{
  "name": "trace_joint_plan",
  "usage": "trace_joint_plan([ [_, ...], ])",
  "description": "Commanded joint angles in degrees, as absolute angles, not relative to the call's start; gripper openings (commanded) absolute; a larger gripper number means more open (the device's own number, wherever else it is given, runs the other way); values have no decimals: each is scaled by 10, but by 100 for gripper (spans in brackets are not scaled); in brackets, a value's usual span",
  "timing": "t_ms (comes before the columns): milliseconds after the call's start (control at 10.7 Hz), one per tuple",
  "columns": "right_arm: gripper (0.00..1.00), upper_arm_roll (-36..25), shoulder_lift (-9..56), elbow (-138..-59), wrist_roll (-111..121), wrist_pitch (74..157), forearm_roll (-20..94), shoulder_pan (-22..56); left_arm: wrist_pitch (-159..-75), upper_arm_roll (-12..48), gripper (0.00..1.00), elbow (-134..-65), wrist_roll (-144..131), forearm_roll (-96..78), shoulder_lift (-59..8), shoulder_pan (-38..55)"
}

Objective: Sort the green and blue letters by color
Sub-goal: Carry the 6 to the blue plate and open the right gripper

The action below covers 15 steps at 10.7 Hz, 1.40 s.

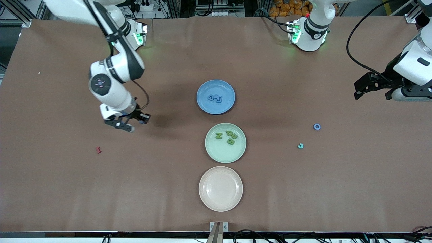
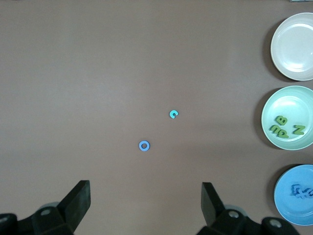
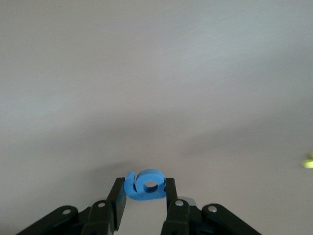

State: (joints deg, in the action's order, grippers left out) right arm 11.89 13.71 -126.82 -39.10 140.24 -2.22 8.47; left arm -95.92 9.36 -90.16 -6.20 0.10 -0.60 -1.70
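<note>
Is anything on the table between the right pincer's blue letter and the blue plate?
Nothing visible. The right pincer holds a blue letter over bare table, and only bare table lies from there to the blue plate.

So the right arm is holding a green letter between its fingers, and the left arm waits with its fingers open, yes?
Not quite: the letter in the right gripper is blue, not green, as the right wrist view shows. The rest holds: the left gripper waits over the left arm's end of the table with its fingers open.
</note>
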Motion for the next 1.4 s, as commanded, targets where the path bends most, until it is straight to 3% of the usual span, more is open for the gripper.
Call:
trace_joint_plan([
  [0, 12, 114, 148, -1233, -395, 1395, -25, 183, -962, 94, 100, -903, -59, -4, -5, -19],
  [467, 13, 115, 247, -1109, -398, 1396, -30, 328, -962, 94, 100, -903, -58, -4, -9, -22],
  [748, 14, 117, 285, -1095, -399, 1396, -56, 377, -962, 93, 100, -904, -55, -4, -10, -23],
  [841, 31, 117, 293, -1095, -401, 1395, -56, 385, -962, 93, 100, -904, -55, -4, -10, -23],
  [935, 99, 118, 294, -1096, -416, 1393, -56, 385, -962, 93, 100, -904, -55, -4, -11, -23],
  [1309, 100, 116, 283, -1094, -414, 1393, -56, 361, -962, 93, 100, -904, -55, -4, -11, -24],
])
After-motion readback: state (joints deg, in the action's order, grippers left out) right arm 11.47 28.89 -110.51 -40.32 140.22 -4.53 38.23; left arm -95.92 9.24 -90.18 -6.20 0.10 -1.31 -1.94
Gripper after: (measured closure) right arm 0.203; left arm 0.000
